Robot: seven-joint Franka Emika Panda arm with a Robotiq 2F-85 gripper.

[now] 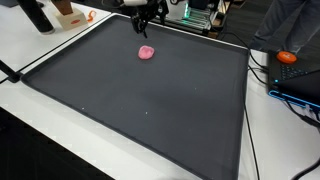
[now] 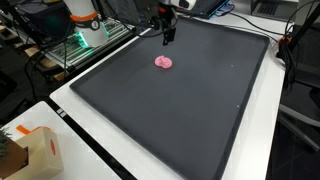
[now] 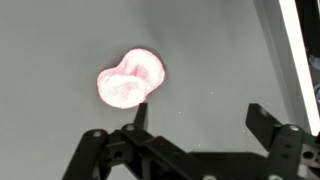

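Pink two-lobed lump lies on the dark grey worktop, just ahead of my claw, whose jaws hang wide apart and empty. I judge it light and squashy, best pinched across its narrow waist. Glare washes out its surface in the wrist view, so I cannot tell its material.

no legible text, a red oval label on the pale block, no brands, no numbers, no signs in any view

Pink lumpy blob, lying flat on dark mat, near far edge.
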